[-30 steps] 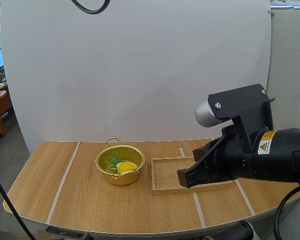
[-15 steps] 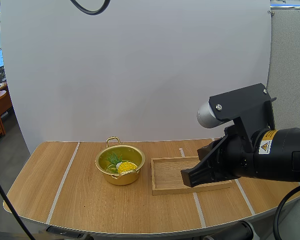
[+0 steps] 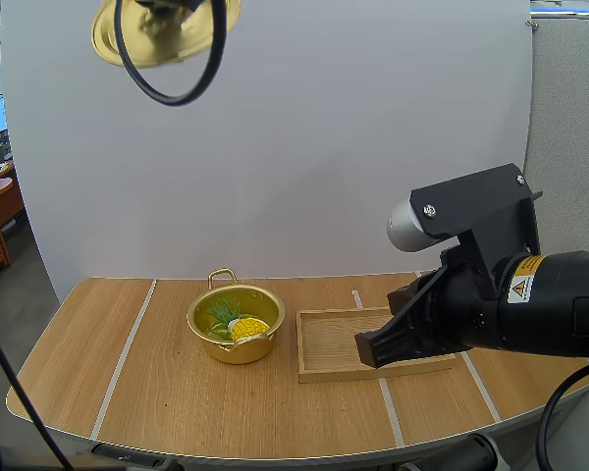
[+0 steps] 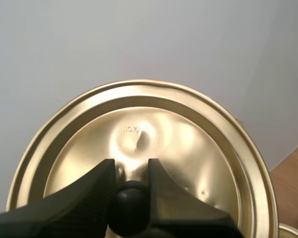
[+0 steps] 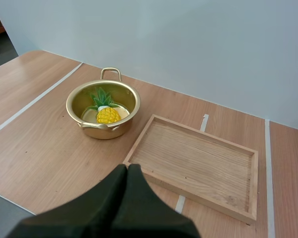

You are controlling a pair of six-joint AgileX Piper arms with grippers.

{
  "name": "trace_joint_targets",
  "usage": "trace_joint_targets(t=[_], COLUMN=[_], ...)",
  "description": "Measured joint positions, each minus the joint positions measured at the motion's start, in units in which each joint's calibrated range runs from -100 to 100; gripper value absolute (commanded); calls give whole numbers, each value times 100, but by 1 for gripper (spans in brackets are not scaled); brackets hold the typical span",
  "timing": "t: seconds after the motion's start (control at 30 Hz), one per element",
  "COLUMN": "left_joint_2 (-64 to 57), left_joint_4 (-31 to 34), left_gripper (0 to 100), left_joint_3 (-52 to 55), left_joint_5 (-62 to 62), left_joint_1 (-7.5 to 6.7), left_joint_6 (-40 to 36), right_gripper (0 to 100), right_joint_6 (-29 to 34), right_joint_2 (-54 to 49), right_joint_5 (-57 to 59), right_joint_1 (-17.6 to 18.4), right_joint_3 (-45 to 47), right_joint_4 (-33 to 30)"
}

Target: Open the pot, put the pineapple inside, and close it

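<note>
A gold pot (image 3: pixel 236 323) (image 5: pixel 103 110) stands uncovered on the table, left of the wooden tray. A yellow pineapple with green leaves (image 3: pixel 238 323) (image 5: pixel 106 109) lies inside it. The gold lid (image 3: pixel 162 32) (image 4: pixel 139 148) hangs high above the table at the upper left of the high view. My left gripper (image 4: pixel 130 186) is shut on the lid's black knob (image 4: pixel 129 203). My right gripper (image 3: pixel 373 348) (image 5: pixel 127 171) hovers over the near edge of the tray, its fingers together as one dark wedge, holding nothing.
An empty wooden tray (image 3: pixel 373 342) (image 5: pixel 196 164) lies right of the pot. Pale tape strips (image 3: pixel 128 353) cross the wooden tabletop. The table's rounded front edge runs close to the arms' bases.
The gold lid has come into the high view at the upper left, held up high. My right gripper shifted slightly right a moment earlier and has since stayed still.
</note>
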Motion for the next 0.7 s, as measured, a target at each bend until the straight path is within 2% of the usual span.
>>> trace_joint_targets(t=[0.33,0.7], left_joint_2=[144,471], left_joint_4=[-505,-541], left_gripper=[0,0], left_joint_3=[684,2059], left_joint_5=[0,0], left_joint_1=[0,0], left_joint_6=[78,309], right_gripper=[0,0], right_joint_6=[0,0], right_joint_2=[0,0], right_joint_5=[0,0], right_joint_1=[0,0], right_joint_3=[0,0], right_joint_4=[0,0])
